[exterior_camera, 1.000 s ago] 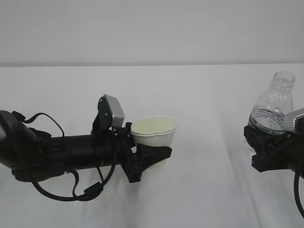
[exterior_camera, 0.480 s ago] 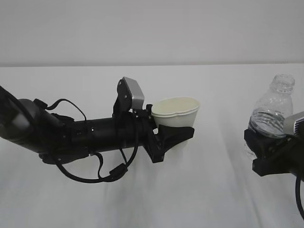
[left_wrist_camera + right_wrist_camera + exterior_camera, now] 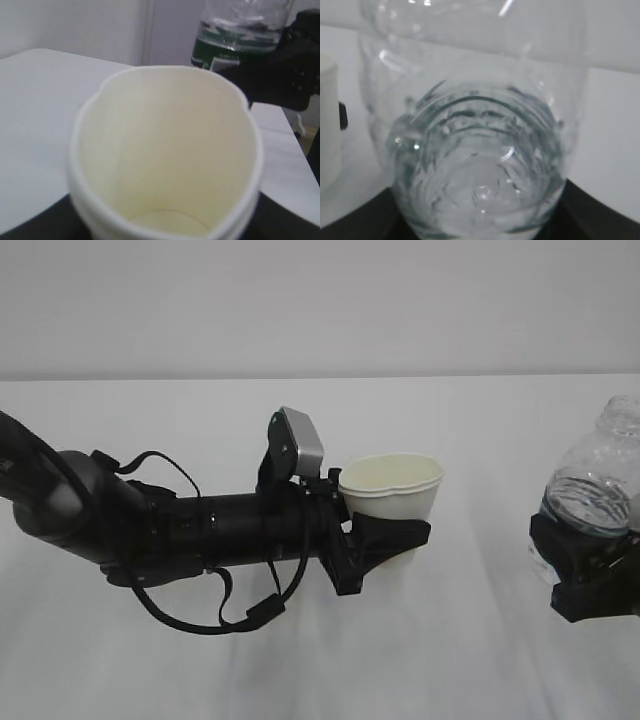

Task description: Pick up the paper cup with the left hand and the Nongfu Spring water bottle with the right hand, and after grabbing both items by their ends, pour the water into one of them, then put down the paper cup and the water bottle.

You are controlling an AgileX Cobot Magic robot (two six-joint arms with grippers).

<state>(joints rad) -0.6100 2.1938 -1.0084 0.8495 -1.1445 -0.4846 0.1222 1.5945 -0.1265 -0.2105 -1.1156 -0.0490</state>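
Note:
My left gripper [image 3: 392,537] is shut on the lower part of the paper cup [image 3: 392,487] and holds it upright above the table. In the left wrist view the paper cup [image 3: 165,150] fills the frame, and its cream inside looks dry. At the right edge my right gripper [image 3: 590,580] is shut on the lower body of the Nongfu Spring water bottle [image 3: 603,465], which stands nearly upright. Its neck top is cut off by the frame. The water [image 3: 480,175] fills the lower part of the bottle [image 3: 470,100]. A wide gap separates cup and bottle.
The white table [image 3: 470,660] runs back to a plain pale wall [image 3: 320,300]. The thick black left arm [image 3: 150,530] with loose cables lies low across the left half. The bottle's green label [image 3: 225,47] and the black right gripper [image 3: 280,70] show behind the cup.
The left arm has carried the cup to the right and slightly up, toward the bottle. The right gripper with the bottle has shifted a little right and down.

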